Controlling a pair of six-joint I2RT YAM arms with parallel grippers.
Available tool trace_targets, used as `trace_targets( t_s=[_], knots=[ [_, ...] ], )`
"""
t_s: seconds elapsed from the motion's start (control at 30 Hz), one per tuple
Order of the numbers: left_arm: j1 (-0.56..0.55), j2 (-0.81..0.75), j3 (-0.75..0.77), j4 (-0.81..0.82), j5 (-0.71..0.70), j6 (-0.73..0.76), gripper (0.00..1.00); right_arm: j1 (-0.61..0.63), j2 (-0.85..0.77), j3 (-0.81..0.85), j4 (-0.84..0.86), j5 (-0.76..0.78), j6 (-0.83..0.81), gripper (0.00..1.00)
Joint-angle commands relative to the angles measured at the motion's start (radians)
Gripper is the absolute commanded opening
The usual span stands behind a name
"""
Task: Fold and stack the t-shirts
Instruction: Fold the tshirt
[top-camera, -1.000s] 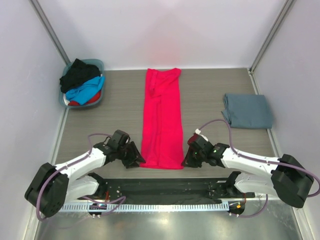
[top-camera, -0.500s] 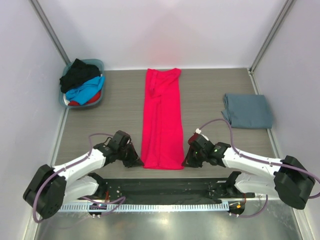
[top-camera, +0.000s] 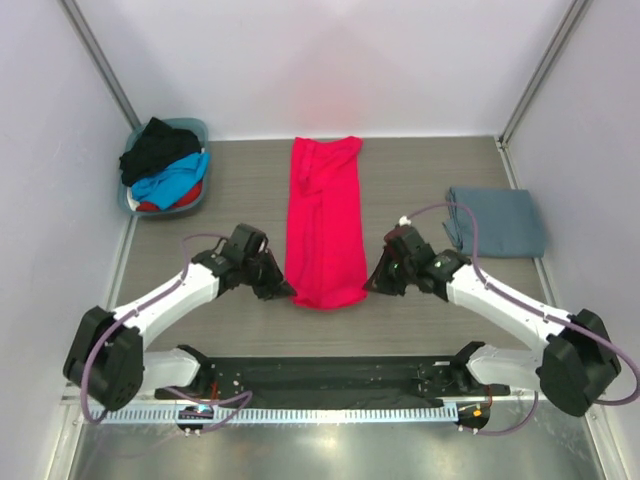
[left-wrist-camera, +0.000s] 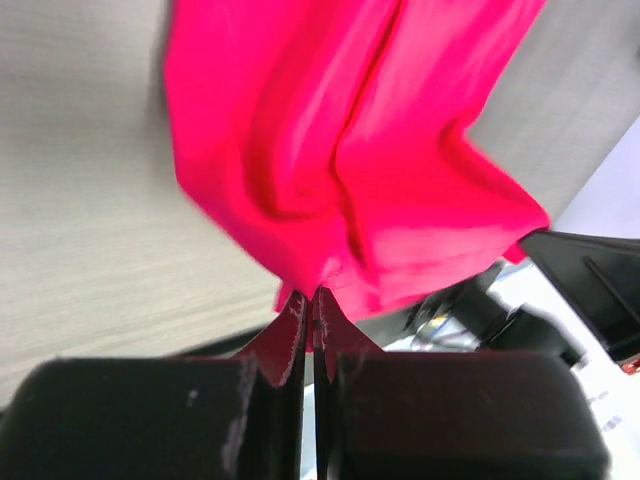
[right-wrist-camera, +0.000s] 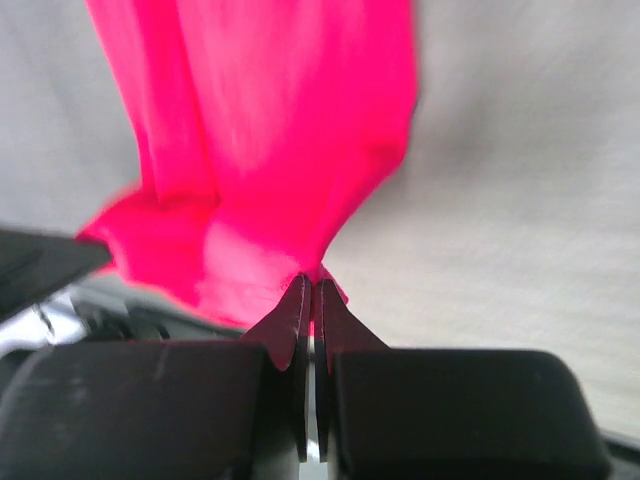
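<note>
Top view, red-pink t-shirt (top-camera: 324, 225): a long narrow strip on the table (top-camera: 420, 170), running from between the two sets of jaws away to the far edge.
Top view, left gripper (top-camera: 283, 291): at the strip's near left corner.
Top view, right gripper (top-camera: 370, 286): at the near right corner, level with the left one.
Top view, grey-blue t-shirt (top-camera: 497, 222): folded flat, well apart beyond the right jaws.
Top view, basket (top-camera: 196, 128): far beyond the left jaws, holding black (top-camera: 155, 145), bright blue (top-camera: 170, 183) and red (top-camera: 150, 207) cloth.
Left wrist, left gripper (left-wrist-camera: 311, 310): jaws pressed together on a pinch of the hem; the t-shirt (left-wrist-camera: 340, 150) fans out ahead of the tips.
Right wrist, right gripper (right-wrist-camera: 311, 300): jaws likewise clamped on a hem corner, with the t-shirt (right-wrist-camera: 270, 130) spreading ahead.
Progress: one shirt looks finished. The red-pink one seems folded lengthwise, with its crosswise fold and stacking left. The basket shirts are untouched.
Writing: no brand, label or lettering is readable in any view.
</note>
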Motion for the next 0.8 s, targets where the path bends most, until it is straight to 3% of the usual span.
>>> trace_targets(
  t_s=[0.0,0.27,0.47,0.77],
  knots=[
    [0.072,0.059,0.097,0.025,0.032,0.05,0.0,-0.104,0.068,0.102,-0.021,-0.038,-0.132,0.01],
    [0.203,0.384,0.381,0.022,0.062,0.148,0.0,-0.235,0.344,0.339,-0.007,-0.089,-0.298,0.01],
    [0.266,0.514,0.557,-0.011,0.07,0.177,0.0,-0.333,0.514,0.505,-0.007,-0.141,-0.339,0.01],
    [0.291,0.649,0.729,-0.018,0.084,0.192,0.0,-0.368,0.695,0.706,-0.01,-0.183,-0.369,0.01]
  ],
)
